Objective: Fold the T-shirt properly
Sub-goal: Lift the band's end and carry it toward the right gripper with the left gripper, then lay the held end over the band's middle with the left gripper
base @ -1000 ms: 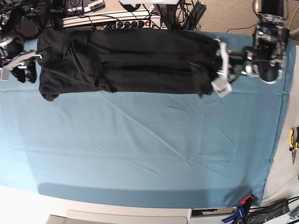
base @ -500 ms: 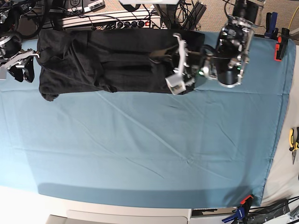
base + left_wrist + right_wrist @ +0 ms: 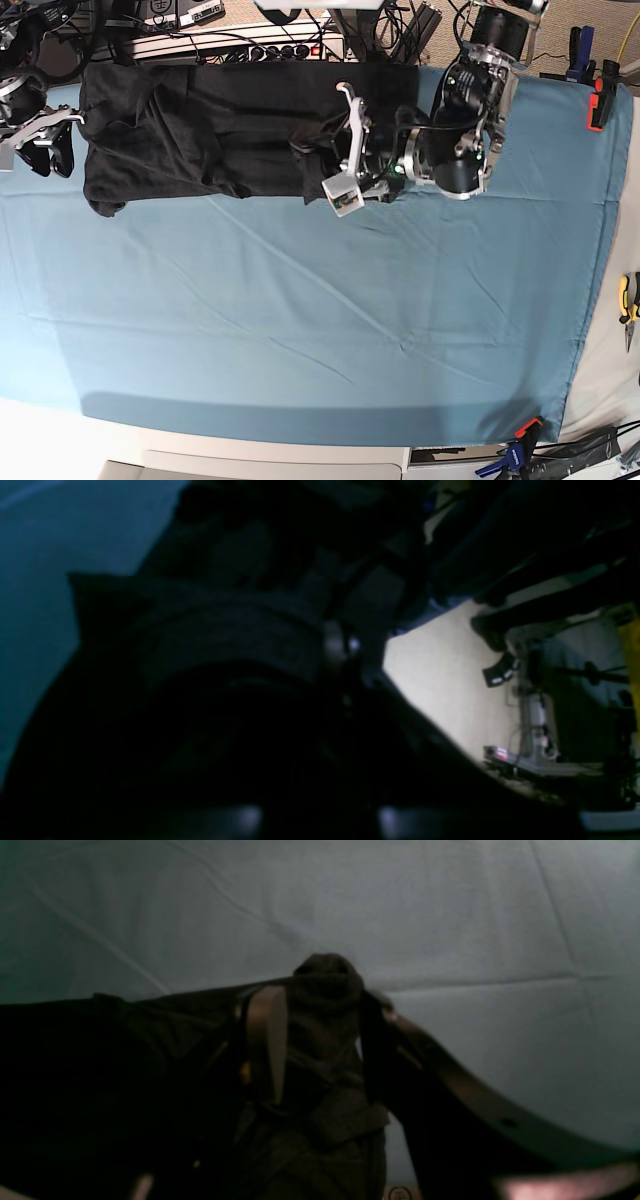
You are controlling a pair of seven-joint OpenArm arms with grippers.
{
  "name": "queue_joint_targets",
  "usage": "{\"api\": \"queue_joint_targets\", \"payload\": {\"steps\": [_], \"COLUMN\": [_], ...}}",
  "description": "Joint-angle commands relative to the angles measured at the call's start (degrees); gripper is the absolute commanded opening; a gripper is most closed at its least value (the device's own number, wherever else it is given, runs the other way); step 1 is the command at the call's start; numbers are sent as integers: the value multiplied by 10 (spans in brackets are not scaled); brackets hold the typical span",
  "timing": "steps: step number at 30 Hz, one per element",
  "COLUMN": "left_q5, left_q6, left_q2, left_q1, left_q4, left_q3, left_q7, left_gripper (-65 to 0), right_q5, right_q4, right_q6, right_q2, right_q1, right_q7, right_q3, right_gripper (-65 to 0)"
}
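Note:
The dark T-shirt [image 3: 200, 130] lies as a long band across the far side of the teal sheet [image 3: 300, 320]. My left gripper [image 3: 345, 150] is shut on the shirt's right end and holds it doubled back over the shirt's middle. In the left wrist view mostly dark fabric [image 3: 225, 630] shows and the fingers are lost in shadow. My right gripper [image 3: 70, 125] is at the shirt's left end. In the right wrist view [image 3: 322, 1030] it is part open around a fold of the shirt [image 3: 325, 980]. The collar trim is hidden.
A power strip and cables [image 3: 240, 45] lie just beyond the shirt's far edge. Clamps hold the sheet at the far right [image 3: 598, 100] and near right [image 3: 520, 440]. Pliers [image 3: 628, 305] lie off the sheet's right edge.
My left gripper has moved left along the band with the shirt's right end, folding it over toward the middle. The right gripper has stayed in place.

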Motion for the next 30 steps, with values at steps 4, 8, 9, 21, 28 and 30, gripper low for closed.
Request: {"api": "queue_joint_targets", "payload": {"steps": [4, 8, 9, 21, 28, 30], "left_q5": [-14, -16, -15, -15, -16, -16], "left_q6": [-2, -2, -2, -2, -2, -2], "left_q2": [14, 43, 49, 63, 66, 66], "left_q1": [-7, -7, -7, -7, -7, -7], "left_q4": [2, -26, -30, -38, -38, -38], "left_q3": [-1, -1, -1, -1, 0, 0], "left_q7": [-14, -14, -14, -14, -14, -14], "left_gripper": [-650, -650, -650, -650, -650, -650], "right_q5": [10, 10, 10, 10, 10, 10], "right_q4": [9, 9, 9, 9, 8, 8], "right_q6": [1, 1, 1, 1, 1, 1], "right_q2": [11, 11, 11, 11, 11, 11], "right_q1": [0, 0, 0, 0, 0, 0], "right_q7": [15, 15, 15, 15, 15, 15], "right_q3": [3, 3, 3, 3, 3, 3], "right_gripper": [-405, -406, -406, -405, -405, -405]}}
